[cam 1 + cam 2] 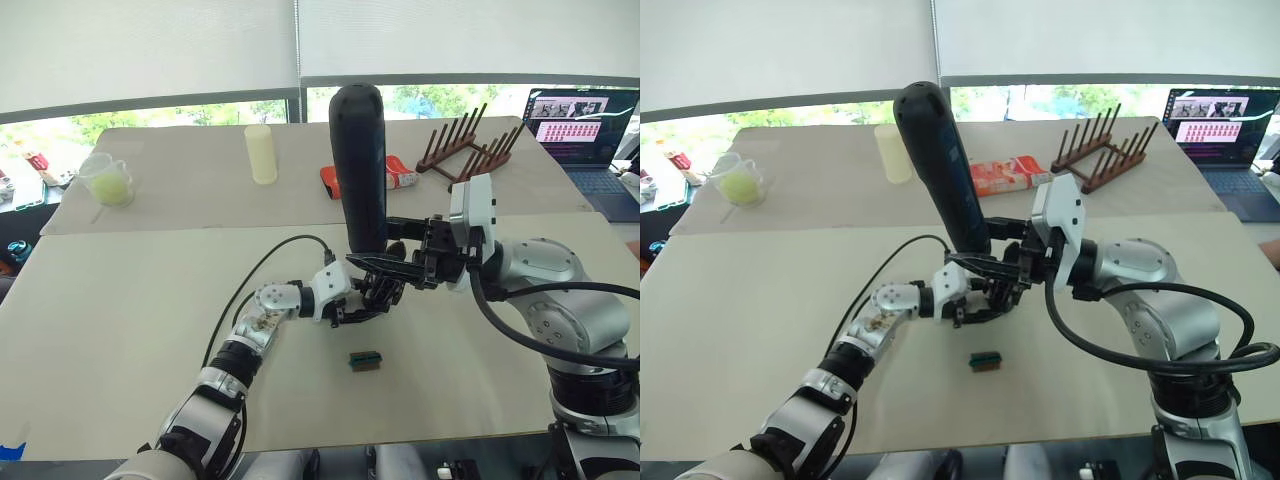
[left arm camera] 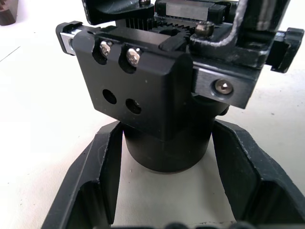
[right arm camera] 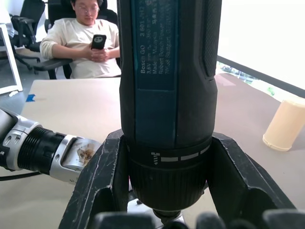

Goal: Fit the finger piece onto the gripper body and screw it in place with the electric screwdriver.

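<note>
The beige table (image 1: 120, 330) carries a small green block (image 1: 365, 360) lying just in front of the jaws — beyond them, a cream cylinder (image 1: 261, 153) and a wooden rack (image 1: 470, 145).

My two head cameras look forward and down from above my arms, side by side, and share nearly the whole scene: the table (image 1: 120, 330), the electric screwdriver (image 1: 358, 160) upright at its middle, the windows beyond. My left wrist camera sits very close, looking along my left gripper (image 2: 164, 157) at the gripper body (image 2: 152, 95) between my fingers. My right wrist camera looks along my right gripper (image 3: 167, 171), equally close to the screwdriver, facing across the table toward a seated person (image 3: 81, 38).
</note>
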Motion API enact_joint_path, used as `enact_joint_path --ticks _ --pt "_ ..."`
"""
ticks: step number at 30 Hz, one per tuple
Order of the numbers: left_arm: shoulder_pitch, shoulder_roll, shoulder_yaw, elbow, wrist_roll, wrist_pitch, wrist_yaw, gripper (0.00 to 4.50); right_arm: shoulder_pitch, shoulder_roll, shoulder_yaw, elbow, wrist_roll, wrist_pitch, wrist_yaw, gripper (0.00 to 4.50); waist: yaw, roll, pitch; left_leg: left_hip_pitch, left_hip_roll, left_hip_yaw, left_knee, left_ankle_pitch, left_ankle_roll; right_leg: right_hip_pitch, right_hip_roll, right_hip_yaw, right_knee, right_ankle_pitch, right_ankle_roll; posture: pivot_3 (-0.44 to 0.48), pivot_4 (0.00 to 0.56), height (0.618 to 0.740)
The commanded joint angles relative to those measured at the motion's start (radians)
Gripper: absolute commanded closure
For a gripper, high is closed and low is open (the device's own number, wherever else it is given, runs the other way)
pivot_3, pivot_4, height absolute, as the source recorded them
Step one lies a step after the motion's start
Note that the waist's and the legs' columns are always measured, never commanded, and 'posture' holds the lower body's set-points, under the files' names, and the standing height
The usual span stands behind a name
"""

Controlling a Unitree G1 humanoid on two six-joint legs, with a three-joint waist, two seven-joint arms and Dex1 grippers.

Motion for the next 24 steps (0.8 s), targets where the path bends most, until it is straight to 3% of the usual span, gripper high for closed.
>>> enact_joint_path --ticks 1,24 --pt "0.016 0.003 0.001 -0.021 -0.002 0.002 -0.003 2.18 -0.004 0.004 -0.024 -0.022 0.006 -0.045 0.006 2.6 -0.001 0.0 0.0 0.0 0.0 0.0 0.0 0.0 0.0 0.0 0.0 0.0 0.0 0.0 0.0 0.0 0.15 0.74" --pt "0.014 0.003 -0.001 -0.023 -0.003 0.006 -0.005 2.18 -0.016 0.024 -0.025 -0.037 0.012 -0.032 -0.002 2.6 -0.002 0.0 0.0 0.0 0.0 0.0 0.0 0.0 0.0 0.0 0.0 0.0 0.0 0.0 0.0 0.0 0.15 0.74"
